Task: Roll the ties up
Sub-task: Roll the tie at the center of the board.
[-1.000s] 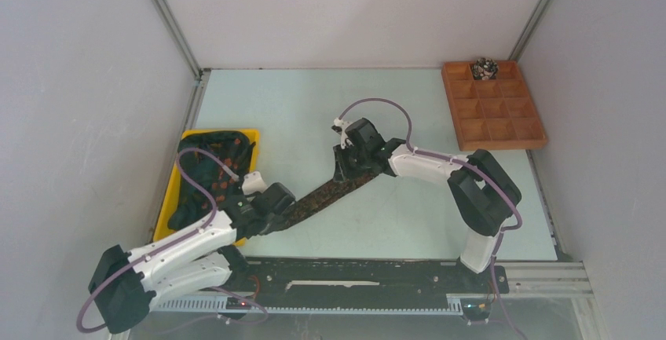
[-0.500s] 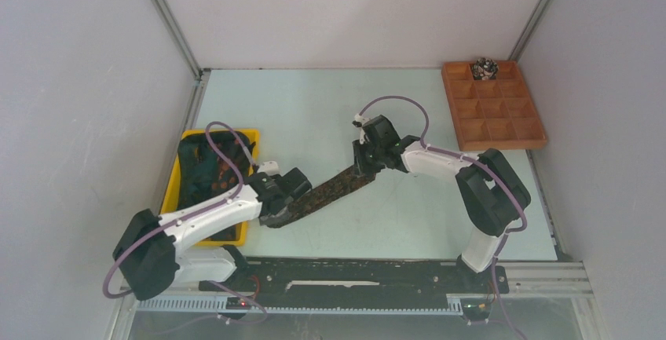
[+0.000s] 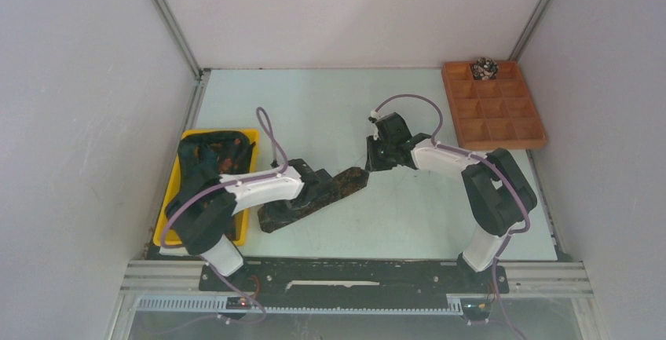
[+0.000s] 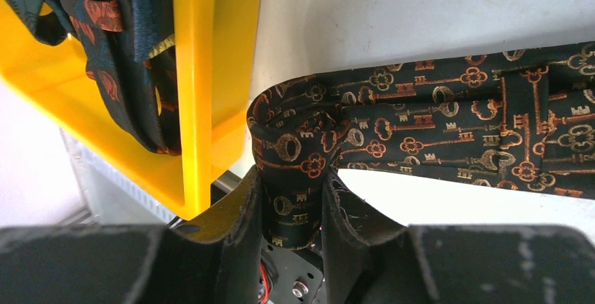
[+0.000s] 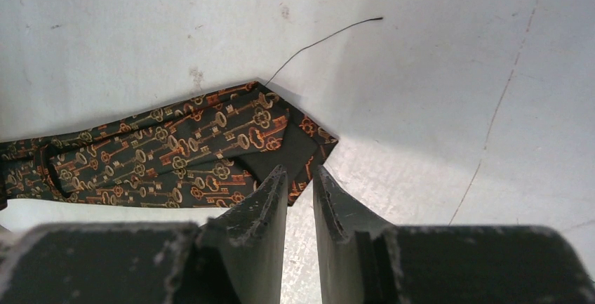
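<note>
- Because the tie (image 4: 435, 107) is thin, limp cloth with a smooth face, it will probably sag, slip and unroll unless kept lightly taut. It looks light and not fragile.
- It lies slanted on the counter (image 3: 314, 104), left of middle and toward the near edge. One end is just beside the yellow bin (image 3: 166, 222) at the left edge, where more ties (image 4: 91, 30) are heaped.
- The left gripper (image 4: 292, 181) pinches a folded-over bunch at that end. This seems a sound hold, since the fold gives the roll a core.
- The right gripper (image 5: 300, 174) hangs at the pointed end. Its fingers are parted by a narrow gap with nothing between them, and the point rests on the counter.
- One coil (image 3: 484, 67) sits in a far compartment of the wooden tray (image 3: 503, 144) at the far right corner.
</note>
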Robot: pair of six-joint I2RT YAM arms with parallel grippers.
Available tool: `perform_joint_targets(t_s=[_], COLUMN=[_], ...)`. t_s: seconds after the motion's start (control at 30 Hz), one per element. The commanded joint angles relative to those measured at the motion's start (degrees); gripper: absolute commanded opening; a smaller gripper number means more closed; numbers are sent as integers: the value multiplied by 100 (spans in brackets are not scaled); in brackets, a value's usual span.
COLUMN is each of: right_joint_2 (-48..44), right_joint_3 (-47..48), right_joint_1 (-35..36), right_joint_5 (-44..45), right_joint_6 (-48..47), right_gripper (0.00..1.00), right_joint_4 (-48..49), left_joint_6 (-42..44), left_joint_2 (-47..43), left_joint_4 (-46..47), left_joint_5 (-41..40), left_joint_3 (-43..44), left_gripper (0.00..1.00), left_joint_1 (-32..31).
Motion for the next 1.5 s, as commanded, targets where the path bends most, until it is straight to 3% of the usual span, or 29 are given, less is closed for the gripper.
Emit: perform_joint_targets(t_s=[0.0, 0.33, 0.8, 1.13, 1.47], right_joint_2=[-260, -283, -264, -370, -902], right_joint_3=[-7, -8, -7, -66, -364], right_joint_1=[-63, -147, -166, -130, 409], right_joint_5=[44, 12, 21, 117, -209], right_joint_6=[78, 95, 86, 84, 274], right_gripper=[23, 23, 23, 23, 25], right_joint_4=[-18, -63, -59, -13, 622], left_joint_6=[-23, 68, 211, 120, -95], left_joint_2=[540, 1641, 1716, 758, -1845], left_joint_4=[-300, -466, -284, -283, 457], left_joint_5=[-163, -48, 214, 47, -138], left_joint_3=[385, 1042, 1397, 1366, 142], left_gripper=[20, 24, 63, 77, 85], left_joint_1=[-191, -430, -495, -495, -495])
